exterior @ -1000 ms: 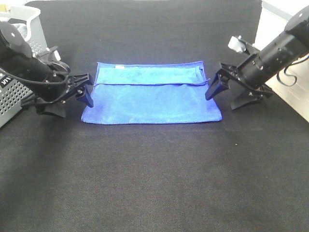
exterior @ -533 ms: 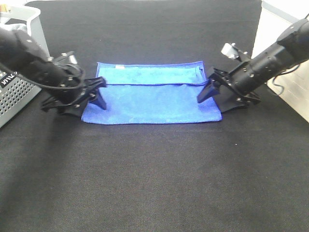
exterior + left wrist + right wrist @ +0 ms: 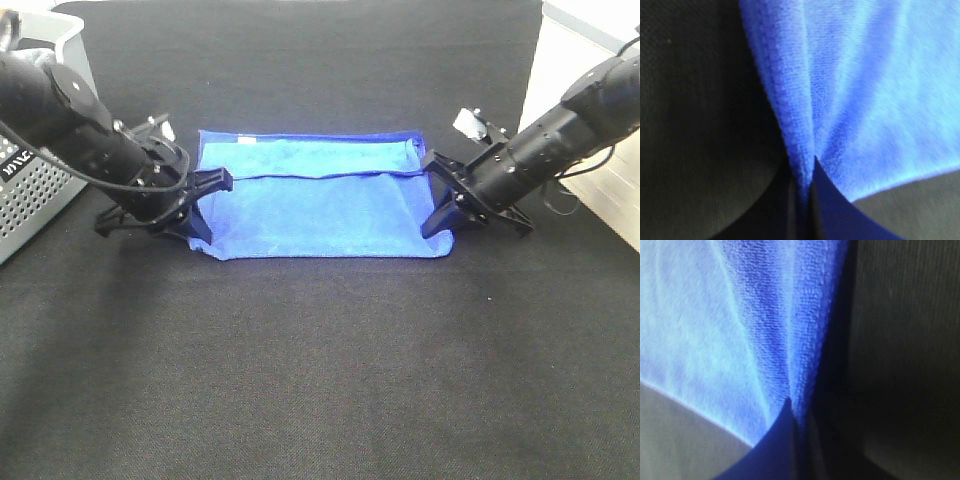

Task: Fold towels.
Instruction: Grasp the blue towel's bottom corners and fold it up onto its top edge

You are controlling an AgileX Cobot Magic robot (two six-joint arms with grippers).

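The blue towel (image 3: 320, 205) sits on the black table (image 3: 320, 380), in the middle of its far half, lying flat with one layer folded over another. A narrow strip of the lower layer shows along the far side, past a darker stitched edge. Both short ends are being pinched!

On the left end, the left gripper (image 3: 205, 210) is clamped tight onto the towel's edge. The left wrist view shows the fuzzy cloth (image 3: 865, 100) gathered into a sharp crease that runs right down into the closed fingertips (image 3: 812, 200).

Over on the right end, it's the mirror image. The right gripper (image 3: 440, 205) is squeezed shut on that edge too, and in the right wrist view the fabric (image 3: 715, 330) funnels into a pleat between its fingertips (image 3: 785, 435). Near both grips the towel's near corners draw inward.

Both arms reach in low from the sides. Behind the left arm stands a grey perforated basket (image 3: 30, 190), well apart from the towel.
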